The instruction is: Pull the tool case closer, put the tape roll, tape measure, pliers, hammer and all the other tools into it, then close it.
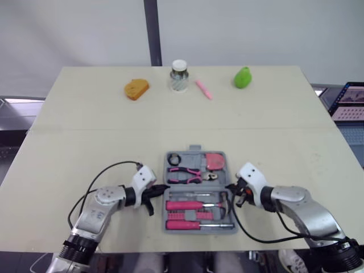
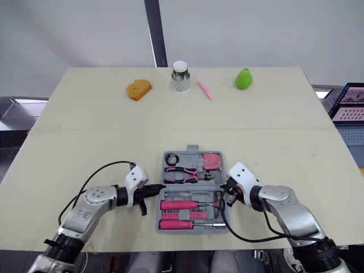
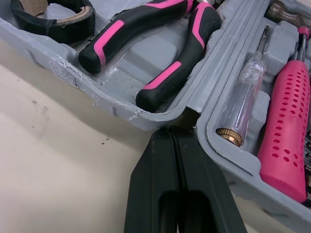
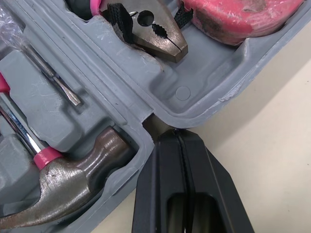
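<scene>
While my head views place the open tool case (image 1: 197, 161) near the desk's (image 1: 85, 125) front edge, with my left claw (image 1: 162, 187) and right claw (image 1: 230, 186) at its sides, the wrist views add this: each claw's fingers are pressed together, tips at the notch between the case's halves, beside the pliers (image 3: 160, 43) and the hammer (image 4: 73, 179).

Stereo eyes look down from above on the tool case (image 1: 190, 158), sharing the whole table (image 1: 85, 114); wrist cameras face its left and right edges closely.
</scene>
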Action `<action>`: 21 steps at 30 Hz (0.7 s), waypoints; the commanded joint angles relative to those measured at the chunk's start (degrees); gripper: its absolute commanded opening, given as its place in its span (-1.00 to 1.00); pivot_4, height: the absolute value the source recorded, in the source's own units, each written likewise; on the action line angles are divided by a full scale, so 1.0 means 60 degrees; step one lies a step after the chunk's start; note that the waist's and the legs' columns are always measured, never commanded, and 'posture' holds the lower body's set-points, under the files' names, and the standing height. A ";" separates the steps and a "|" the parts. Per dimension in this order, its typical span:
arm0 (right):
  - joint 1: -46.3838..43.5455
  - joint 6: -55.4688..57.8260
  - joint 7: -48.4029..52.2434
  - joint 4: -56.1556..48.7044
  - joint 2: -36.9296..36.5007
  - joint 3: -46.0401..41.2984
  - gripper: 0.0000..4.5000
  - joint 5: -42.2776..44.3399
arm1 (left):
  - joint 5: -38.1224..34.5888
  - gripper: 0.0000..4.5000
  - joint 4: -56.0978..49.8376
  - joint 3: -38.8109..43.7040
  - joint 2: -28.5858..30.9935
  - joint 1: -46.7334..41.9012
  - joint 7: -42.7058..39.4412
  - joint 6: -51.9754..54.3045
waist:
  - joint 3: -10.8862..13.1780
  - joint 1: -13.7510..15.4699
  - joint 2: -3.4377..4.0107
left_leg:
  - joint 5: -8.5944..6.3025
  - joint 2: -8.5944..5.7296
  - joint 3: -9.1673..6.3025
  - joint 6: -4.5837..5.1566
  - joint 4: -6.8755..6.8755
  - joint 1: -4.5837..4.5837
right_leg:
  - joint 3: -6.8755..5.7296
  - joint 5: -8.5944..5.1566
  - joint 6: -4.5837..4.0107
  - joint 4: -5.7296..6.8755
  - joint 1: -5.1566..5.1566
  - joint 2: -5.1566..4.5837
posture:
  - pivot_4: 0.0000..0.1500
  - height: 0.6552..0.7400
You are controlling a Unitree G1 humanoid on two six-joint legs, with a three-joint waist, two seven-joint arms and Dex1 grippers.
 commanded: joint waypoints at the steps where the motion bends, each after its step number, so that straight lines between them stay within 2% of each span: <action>1: -0.0005 -0.0025 0.0049 -0.0370 0.0097 0.0122 -0.98 0.0121 | 0.0096 -1.00 -0.0271 -0.0202 0.0010 0.0315 -0.0032 0.0043 | -0.0001 -0.0007 0.0000 | 0.0000 0.0000 0.0001 0.0000 0.0000 0.0000 | 0.0000 0.0000 0.0000 0.0000 0.0000 0.0000 | 1.00 -0.06; 21: 0.0599 0.0546 0.0170 -0.1296 0.0117 0.0283 -0.98 0.0345 | -0.0163 -1.00 -0.1617 -0.0156 0.0176 0.1268 -0.0060 0.0837 | -0.0004 -0.0031 -0.0002 | -0.0002 0.0005 -0.0005 -0.0001 -0.0003 -0.0002 | -0.0008 0.0000 -0.0001 -0.0001 0.0003 0.0002 | 1.00 -0.06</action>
